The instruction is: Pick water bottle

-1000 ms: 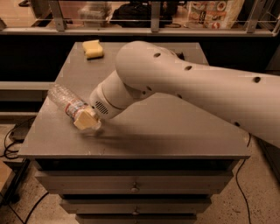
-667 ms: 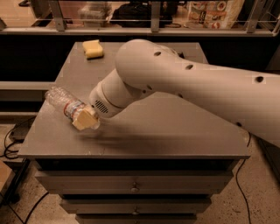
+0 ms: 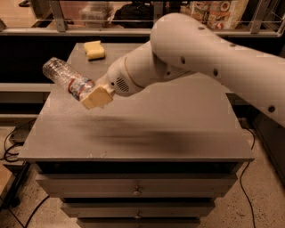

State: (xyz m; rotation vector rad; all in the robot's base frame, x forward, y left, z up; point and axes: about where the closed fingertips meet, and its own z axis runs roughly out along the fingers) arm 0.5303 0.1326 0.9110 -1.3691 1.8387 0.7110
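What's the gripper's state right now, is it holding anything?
Gripper: closed on the water bottle, holding it tilted in the air above the left part of the table.

Nothing is reading legibly: the water bottle (image 3: 62, 75), clamped in the gripper (image 3: 95, 97) at left centre of the frame, is showing only a red-and-blue label band, and the printed bags (image 3: 213, 11) at upper right are showing no legible words.

We are seeing a lab.
Cables (image 3: 8, 144) are trailing beside grey drawers (image 3: 133, 183); the gripper (image 3: 95, 97) is holding the water bottle (image 3: 67, 78) over the worktop's left edge.
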